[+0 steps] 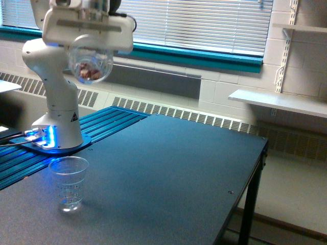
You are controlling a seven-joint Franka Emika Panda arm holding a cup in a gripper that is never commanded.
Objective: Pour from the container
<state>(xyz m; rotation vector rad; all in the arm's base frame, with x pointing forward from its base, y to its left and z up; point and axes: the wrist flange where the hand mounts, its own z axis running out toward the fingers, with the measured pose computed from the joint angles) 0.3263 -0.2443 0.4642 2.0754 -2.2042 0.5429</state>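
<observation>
The container [91, 62], a clear smooth plastic cup, hangs high in the exterior view's upper left, tipped so that its round rim faces the camera. Small reddish-brown pieces lie inside it. My gripper [88, 38] is shut on it from above; the cup and the white hand hide the fingers. A second clear cup with ribs near its base [69, 182] stands upright on the dark table [168, 178], well below the held cup and slightly to its left.
The arm's white base [57, 127] stands on a blue ribbed plate [102, 125] at the exterior view's left. The table's right edge [255, 173] drops off to the floor. A window with blinds and wall shelves [278, 102] lie behind.
</observation>
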